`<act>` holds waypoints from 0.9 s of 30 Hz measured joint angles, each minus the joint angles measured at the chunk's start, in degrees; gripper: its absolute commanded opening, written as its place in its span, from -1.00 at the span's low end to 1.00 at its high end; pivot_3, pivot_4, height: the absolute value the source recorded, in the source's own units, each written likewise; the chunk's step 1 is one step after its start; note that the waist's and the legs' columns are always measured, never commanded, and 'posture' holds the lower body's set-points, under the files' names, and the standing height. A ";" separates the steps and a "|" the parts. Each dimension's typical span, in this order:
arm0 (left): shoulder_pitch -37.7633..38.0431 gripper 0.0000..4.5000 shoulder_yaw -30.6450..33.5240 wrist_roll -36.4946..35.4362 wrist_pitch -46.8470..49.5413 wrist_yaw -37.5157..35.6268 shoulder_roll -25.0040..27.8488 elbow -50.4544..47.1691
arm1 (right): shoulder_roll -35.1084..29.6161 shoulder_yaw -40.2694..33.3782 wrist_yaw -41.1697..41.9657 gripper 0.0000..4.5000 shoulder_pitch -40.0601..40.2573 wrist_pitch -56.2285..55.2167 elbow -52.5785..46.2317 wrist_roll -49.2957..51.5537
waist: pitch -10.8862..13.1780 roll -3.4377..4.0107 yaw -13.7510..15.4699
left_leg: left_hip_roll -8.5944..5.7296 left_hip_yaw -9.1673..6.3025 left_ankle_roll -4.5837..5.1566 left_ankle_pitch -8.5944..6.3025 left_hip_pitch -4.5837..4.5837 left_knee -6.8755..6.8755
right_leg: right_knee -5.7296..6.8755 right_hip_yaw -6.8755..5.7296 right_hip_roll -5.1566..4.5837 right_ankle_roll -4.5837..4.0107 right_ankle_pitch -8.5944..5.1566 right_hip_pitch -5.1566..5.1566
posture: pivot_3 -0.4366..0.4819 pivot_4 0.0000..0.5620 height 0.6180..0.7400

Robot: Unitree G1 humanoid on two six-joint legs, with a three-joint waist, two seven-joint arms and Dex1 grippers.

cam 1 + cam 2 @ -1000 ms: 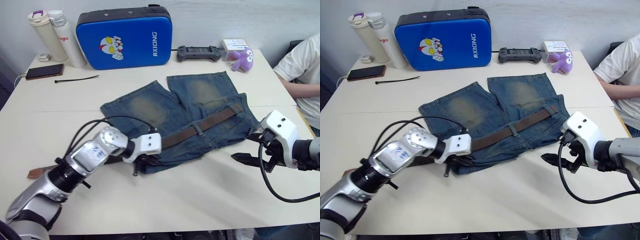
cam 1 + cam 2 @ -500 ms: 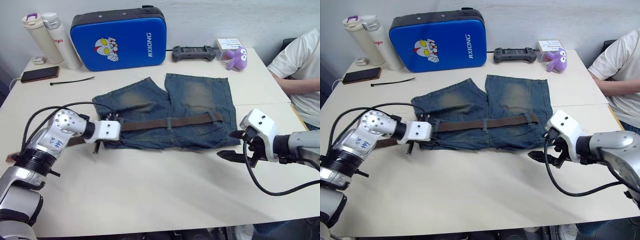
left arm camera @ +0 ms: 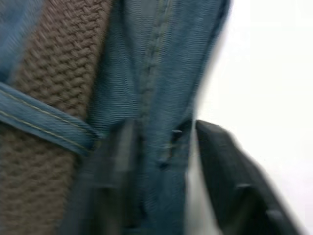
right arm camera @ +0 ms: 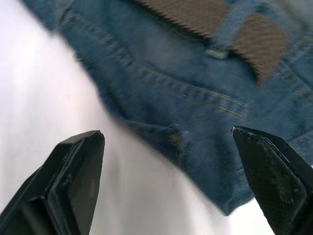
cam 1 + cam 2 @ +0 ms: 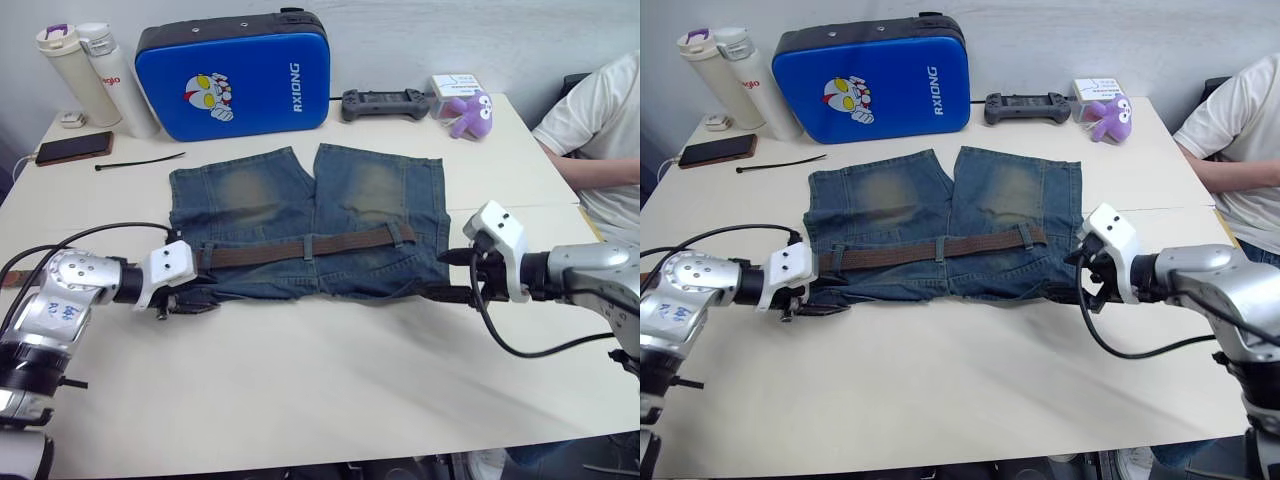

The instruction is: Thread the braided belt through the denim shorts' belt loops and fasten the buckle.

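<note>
Shorts [image 5: 300, 225] x1, belt [image 5: 300, 247] x1, loops x3 visible.

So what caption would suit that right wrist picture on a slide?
Open right gripper poised over the edge of the denim shorts, belt tip threaded through a loop.

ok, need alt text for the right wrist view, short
The right claw is open, its two black fingers spread wide above the corner of the denim shorts on the white table. The end of the braided belt sits past a belt loop.
</note>
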 measured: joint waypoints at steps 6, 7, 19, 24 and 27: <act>2.24 0.99 12.97 -10.42 17.51 2.39 1.98 -6.49 | 3.94 0.31 0.12 1.00 -6.62 -0.32 9.59 -1.19 | 0.00 0.00 0.49 | -0.02 -0.03 0.00 0.00 -0.01 0.00 | -0.04 -0.03 -0.04 0.00 0.00 0.01 | -0.05 -0.47 1.00; 1.47 0.99 14.00 -11.40 20.20 3.93 1.38 -6.64 | 5.25 0.62 -0.29 1.00 -8.36 -0.59 11.62 -1.90 | 0.00 0.00 0.49 | -0.03 -0.03 0.00 0.00 -0.01 0.02 | -0.03 -0.03 -0.04 0.00 0.00 0.02 | -0.05 -0.47 1.00; -16.50 0.99 12.45 -11.54 47.49 24.97 -10.87 9.22 | 18.93 5.74 2.70 1.00 -27.90 -10.68 49.88 -12.49 | 0.01 -0.02 0.21 | -0.09 0.07 -0.31 0.11 -0.49 0.42 | 0.49 -0.05 -0.02 0.04 0.02 -0.47 | -0.05 -0.47 1.00; -20.05 0.99 11.22 -10.48 48.22 25.03 -12.37 14.88 | 21.99 5.94 6.22 1.00 -31.51 -13.55 61.12 -15.59 | 0.01 -0.02 0.34 | -0.08 0.12 -0.36 0.13 -0.98 0.69 | 0.84 -0.06 -0.05 0.04 0.02 -1.00 | -0.05 -0.47 1.00; -20.28 0.75 10.98 -10.70 49.04 23.59 -13.41 14.69 | 22.66 5.74 7.69 0.75 -31.72 -13.70 63.78 -16.16 | 0.01 -0.02 0.41 | -0.09 0.13 -0.36 0.13 -0.98 0.73 | 0.85 -0.05 -0.07 0.04 0.02 -0.99 | -0.05 -0.47 1.00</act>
